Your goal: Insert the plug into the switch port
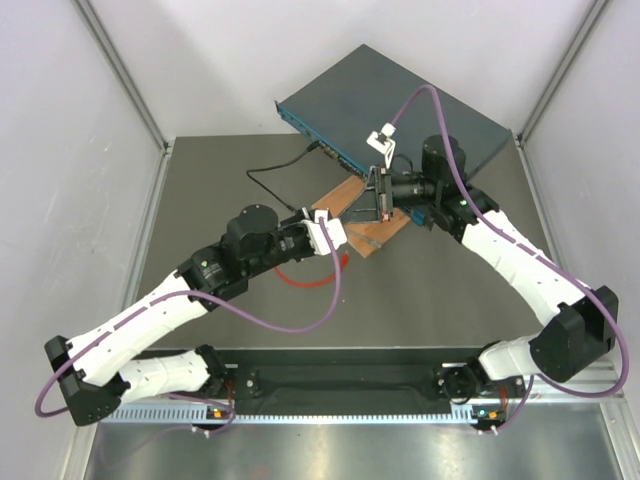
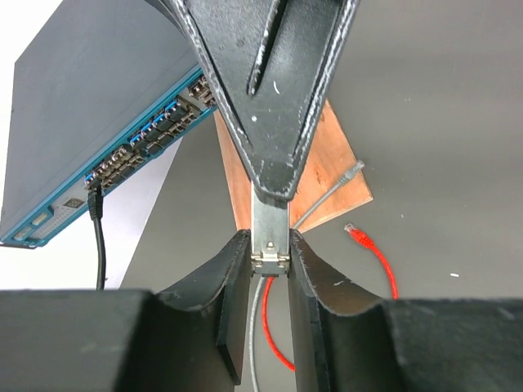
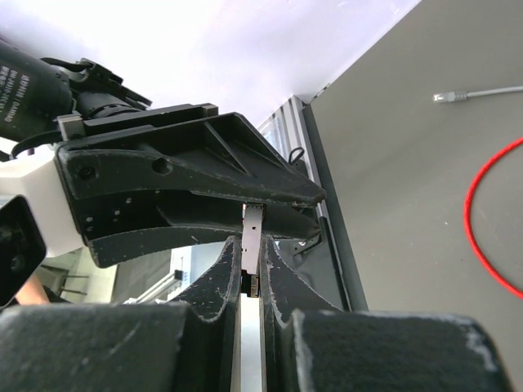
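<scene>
Left tool (image 2: 270, 242) clamped on a thin metal strip (image 2: 270, 219); right tool (image 3: 252, 260) closed on the same strip. Plug (image 2: 353, 232) is that strip, held between the two tools, well apart from the switch port (image 2: 139, 151) row

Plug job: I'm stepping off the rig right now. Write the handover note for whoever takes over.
Grippers: left gripper is closed on a small grey piece; right gripper is shut on the same piece from the opposite end.
Things: plug is that small grey piece, in both grippers. The switch sits at the far side, with a black cable plugged into its row of switch ports.
Done: plug picked up.
Left: free a gripper, seat the plug in one of the switch ports.
</scene>
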Available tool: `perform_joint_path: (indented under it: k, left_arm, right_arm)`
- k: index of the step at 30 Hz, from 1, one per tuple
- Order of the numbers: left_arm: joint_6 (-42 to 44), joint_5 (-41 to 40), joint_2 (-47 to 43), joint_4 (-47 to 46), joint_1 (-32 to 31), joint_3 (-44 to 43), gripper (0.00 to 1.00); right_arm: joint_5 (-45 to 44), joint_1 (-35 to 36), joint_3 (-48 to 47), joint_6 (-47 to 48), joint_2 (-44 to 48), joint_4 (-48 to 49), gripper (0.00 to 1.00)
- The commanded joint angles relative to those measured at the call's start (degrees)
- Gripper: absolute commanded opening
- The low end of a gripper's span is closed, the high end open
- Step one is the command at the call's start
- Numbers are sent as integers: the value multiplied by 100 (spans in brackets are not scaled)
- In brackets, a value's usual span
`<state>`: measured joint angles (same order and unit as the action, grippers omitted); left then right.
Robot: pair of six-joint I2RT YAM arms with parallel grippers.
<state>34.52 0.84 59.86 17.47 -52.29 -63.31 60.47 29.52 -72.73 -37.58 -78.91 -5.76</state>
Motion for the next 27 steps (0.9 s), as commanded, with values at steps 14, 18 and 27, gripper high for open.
perform_joint_path:
  k: [14, 18, 27]
  left_arm:
    - [-392, 232, 88, -43, -27, -164, 0]
    - [-1200, 215, 228, 325, -27, -296, 0]
    - [-2994, 57, 940, 441, -35, -744, 0]
  right_arm:
    - [-175, -7, -513, 725, 139, -485, 53]
    - [-763, -174, -1267, 1480, 297, -1222, 79]
    - [-1387, -1930, -1516, 1552, 947, -1542, 100]
